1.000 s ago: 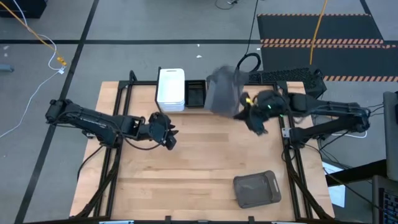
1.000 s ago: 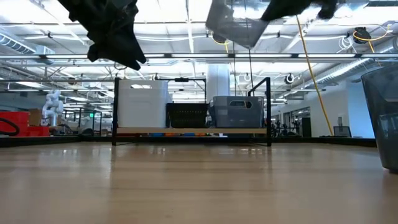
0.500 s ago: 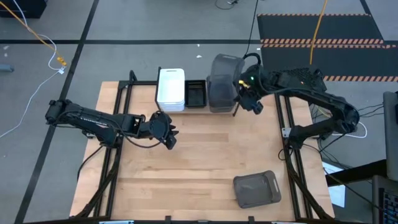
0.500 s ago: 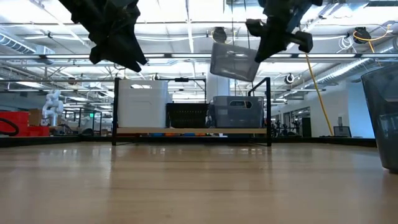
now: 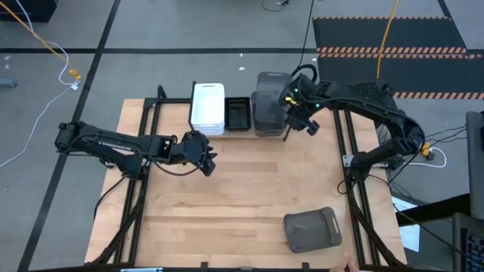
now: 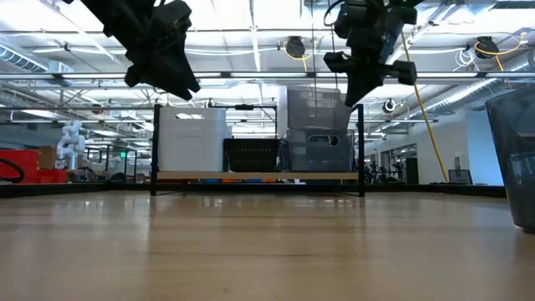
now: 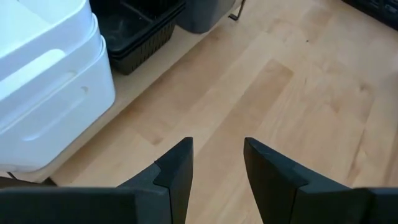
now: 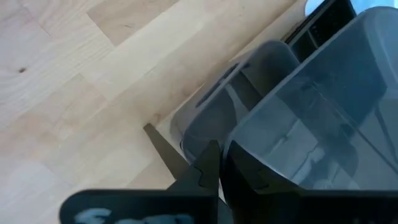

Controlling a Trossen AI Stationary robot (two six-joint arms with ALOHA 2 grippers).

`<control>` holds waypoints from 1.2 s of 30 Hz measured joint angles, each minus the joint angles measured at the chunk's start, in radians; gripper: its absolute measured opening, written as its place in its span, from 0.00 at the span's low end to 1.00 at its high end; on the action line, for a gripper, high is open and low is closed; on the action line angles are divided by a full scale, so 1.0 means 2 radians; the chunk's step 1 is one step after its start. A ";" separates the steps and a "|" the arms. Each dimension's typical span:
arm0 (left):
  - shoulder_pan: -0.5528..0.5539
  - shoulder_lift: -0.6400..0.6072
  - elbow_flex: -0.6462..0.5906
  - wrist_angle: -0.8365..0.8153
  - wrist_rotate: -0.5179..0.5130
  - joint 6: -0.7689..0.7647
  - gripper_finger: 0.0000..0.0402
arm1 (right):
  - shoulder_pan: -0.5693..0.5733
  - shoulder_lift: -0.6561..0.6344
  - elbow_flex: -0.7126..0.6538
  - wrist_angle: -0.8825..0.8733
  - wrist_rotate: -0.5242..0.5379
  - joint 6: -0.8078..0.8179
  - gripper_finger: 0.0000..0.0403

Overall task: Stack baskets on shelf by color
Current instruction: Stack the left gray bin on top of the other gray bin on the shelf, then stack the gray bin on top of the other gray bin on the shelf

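Grey translucent basket [image 5: 270,89] held by right gripper [image 5: 290,108] over the shelf [image 5: 227,132] at the tabletop's [image 5: 242,196] far edge, above another grey basket [image 5: 267,121] there. White stack [image 5: 208,107] at the shelf's left end, black baskets [image 5: 237,113] in the middle. Third grey basket [image 5: 311,230] lies alone near the front right corner. Left gripper [image 5: 203,155] hovers mid-table, left of centre.

Low view: held basket [image 6: 316,109] sits just above the shelved grey one [image 6: 316,150], right gripper [image 6: 361,71] at its side.

Left wrist: fingers [image 7: 176,171] apart, nothing between; white stack [image 7: 46,93] ahead.

Right wrist: fingers [image 8: 205,168] clamped on the grey basket's [image 8: 311,124] wall.
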 joint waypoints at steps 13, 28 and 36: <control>-0.001 0.000 0.000 -0.017 0.001 0.016 0.36 | 0.004 -0.014 0.000 0.012 0.000 0.108 0.14; -0.034 0.000 0.000 -0.040 -0.034 -0.005 0.36 | 0.031 -0.085 0.000 0.167 -0.002 0.517 0.24; -0.064 0.000 -0.029 0.017 -0.058 -0.011 0.36 | 0.149 -0.096 -0.001 0.080 -0.060 0.595 0.24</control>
